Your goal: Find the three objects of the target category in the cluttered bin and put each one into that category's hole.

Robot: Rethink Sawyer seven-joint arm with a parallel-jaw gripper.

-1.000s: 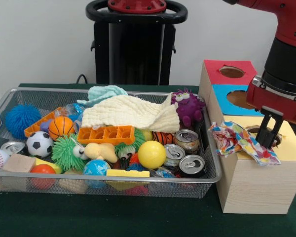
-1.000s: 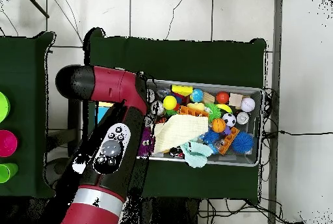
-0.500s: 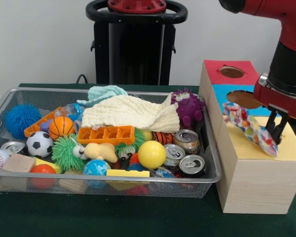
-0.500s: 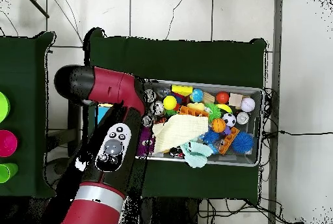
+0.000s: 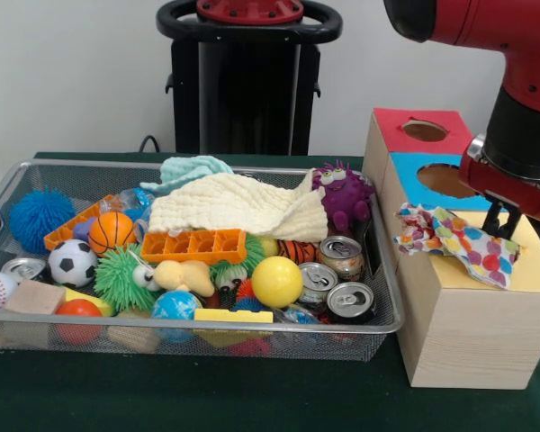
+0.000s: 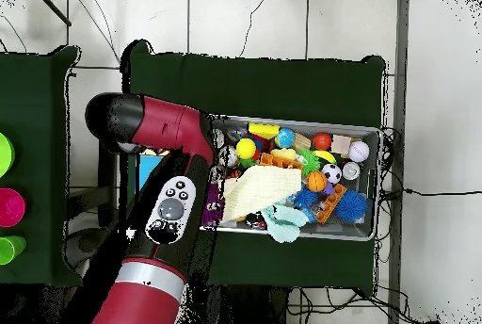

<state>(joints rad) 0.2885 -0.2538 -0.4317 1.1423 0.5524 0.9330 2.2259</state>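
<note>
Polka-dot wrapper (image 5: 459, 247) drapes yellow box top (image 5: 535, 270) — hole hidden.

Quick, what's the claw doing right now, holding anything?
Claw: over the yellow-topped box, at the edge of the polka-dot wrapper, closed; whether it grips the wrapper cannot be told.

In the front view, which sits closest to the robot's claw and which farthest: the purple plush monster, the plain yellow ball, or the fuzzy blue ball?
From the gripper, over the yellow-topped box:
1. Purple plush monster, at the wire-mesh bin's end by the boxes.
2. Plain yellow ball, near the bin's middle front.
3. Fuzzy blue ball, at the bin's opposite end.
</note>
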